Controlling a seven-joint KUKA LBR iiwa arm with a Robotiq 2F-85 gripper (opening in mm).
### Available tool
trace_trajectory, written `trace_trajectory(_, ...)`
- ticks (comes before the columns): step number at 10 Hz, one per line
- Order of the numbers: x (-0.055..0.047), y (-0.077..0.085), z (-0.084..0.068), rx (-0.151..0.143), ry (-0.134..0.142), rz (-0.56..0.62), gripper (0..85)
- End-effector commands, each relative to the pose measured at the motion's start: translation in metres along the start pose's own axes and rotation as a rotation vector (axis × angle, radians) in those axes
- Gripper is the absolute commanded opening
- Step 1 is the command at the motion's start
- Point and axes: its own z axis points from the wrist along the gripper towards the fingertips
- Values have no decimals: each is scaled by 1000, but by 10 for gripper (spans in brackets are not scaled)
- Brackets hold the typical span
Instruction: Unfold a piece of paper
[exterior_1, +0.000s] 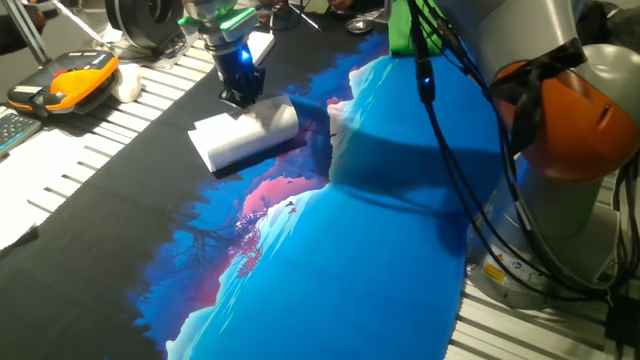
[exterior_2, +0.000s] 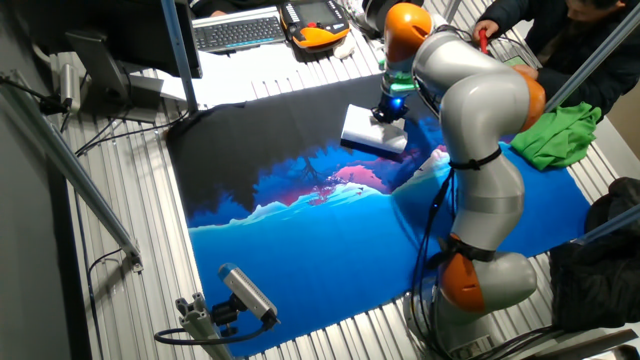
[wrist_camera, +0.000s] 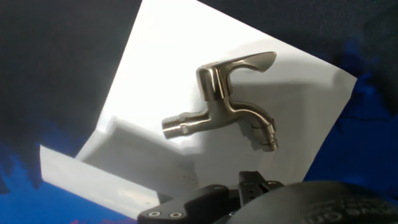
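Observation:
The piece of paper (exterior_1: 240, 140) is a plain white sheet lying folded on the dark part of the printed cloth, with its right side curled up. It also shows in the other fixed view (exterior_2: 372, 135) and fills the hand view (wrist_camera: 155, 81), where a lower layer sticks out at the bottom left. My gripper (exterior_1: 241, 97) (exterior_2: 387, 113) is at the paper's far edge. In the hand view only the black finger bases (wrist_camera: 230, 199) show at the bottom, so its state is unclear. A metal tap (wrist_camera: 221, 109) appears to lie on the paper.
A blue, pink and black printed cloth (exterior_1: 330, 260) (exterior_2: 330, 250) covers the table. An orange and black device (exterior_1: 65, 82) lies on the white slatted table top at the left. A keyboard (exterior_2: 238, 32) and a green cloth (exterior_2: 555, 135) are nearby. The arm's body (exterior_1: 560, 120) stands at the right.

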Motion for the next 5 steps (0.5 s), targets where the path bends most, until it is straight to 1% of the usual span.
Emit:
trace_trajectory(1,0,0,0,0,0,5,0)
trace_trajectory(2,0,0,0,-33,-7,18,0)
trace_trajectory(3,0,0,0,-71,1,21,0)
trace_trajectory(4,0,0,0,-100,18,13,0)
trace_trajectory(5,0,0,0,-113,42,4,0)
